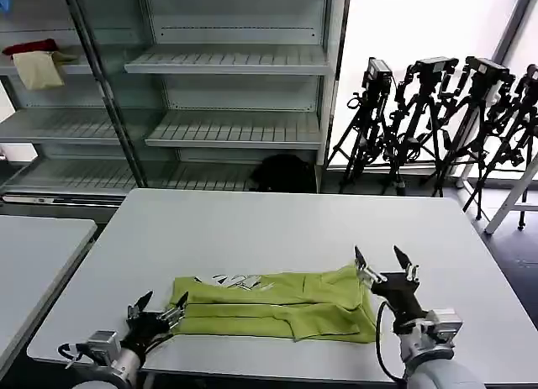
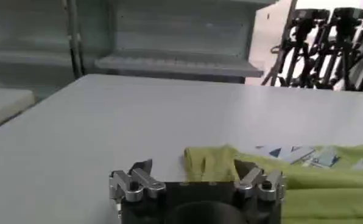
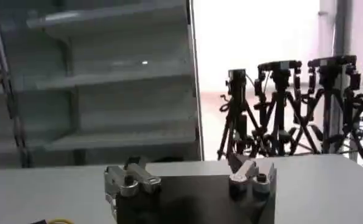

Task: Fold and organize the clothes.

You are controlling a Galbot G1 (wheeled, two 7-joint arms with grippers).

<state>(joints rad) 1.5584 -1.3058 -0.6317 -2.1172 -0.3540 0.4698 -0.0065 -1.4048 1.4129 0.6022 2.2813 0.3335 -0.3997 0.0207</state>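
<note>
Shirt first: your lime-green cotton T-shirt lies in a long folded band near the white table's front edge. Left gripper and right gripper flank its ends, both spread empty, probably for the next fold.

No readable text anywhere

The T-shirt has a white-and-dark print near its left end, but it's just shapes, no letters or numbers I can make out.
</note>
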